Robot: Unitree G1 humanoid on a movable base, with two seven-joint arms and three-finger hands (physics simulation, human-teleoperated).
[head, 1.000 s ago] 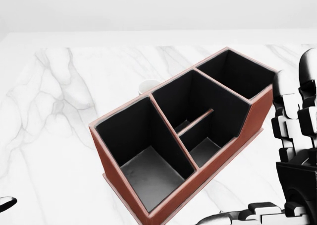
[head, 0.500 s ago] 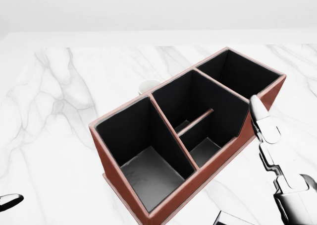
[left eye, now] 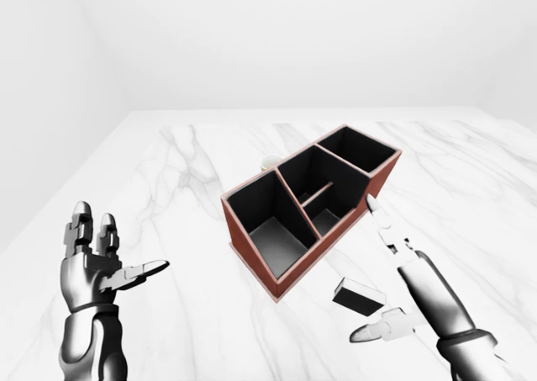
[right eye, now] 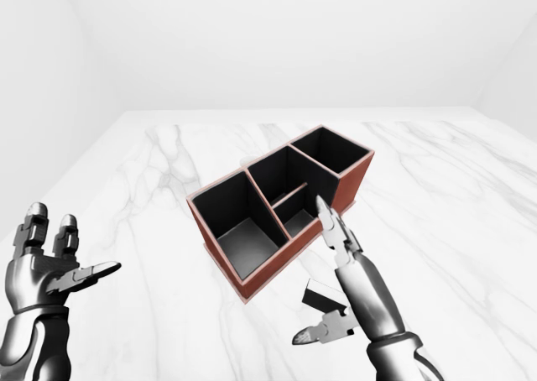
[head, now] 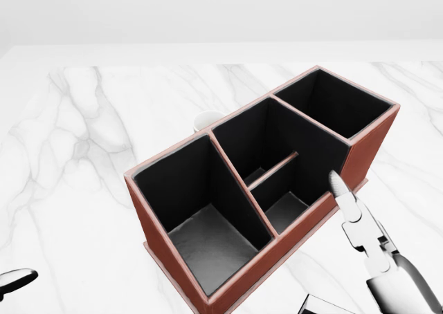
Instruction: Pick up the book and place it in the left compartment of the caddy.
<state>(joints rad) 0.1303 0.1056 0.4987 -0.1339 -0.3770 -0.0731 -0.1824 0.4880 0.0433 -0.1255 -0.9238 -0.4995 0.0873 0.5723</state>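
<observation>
The red-brown caddy (left eye: 340, 221) with black insides stands slantwise on the marble table (left eye: 185, 188). Its large left compartment (left eye: 270, 224) holds nothing. The book (left eye: 358, 296), small and dark with a white edge, lies on the table just below the caddy's lower right wall. My right hand (left eye: 376, 270) is open beside the book: its long fingers (head: 354, 216) point up along the caddy's wall and its thumb (left eye: 382, 326) sits below the book. I cannot tell whether it touches the book. My left hand (left eye: 122, 242) is held up open, far left of the caddy.
A small white round thing (head: 206, 120) peeks out behind the caddy's upper left wall. The marble tabletop stretches wide on every side and ends at a plain white wall at the top of the views.
In the head view my right hand has dropped from upright at the right edge to a lower, stretched pose by the caddy's wall. The book's corner now shows at the bottom. The caddy has not moved.
</observation>
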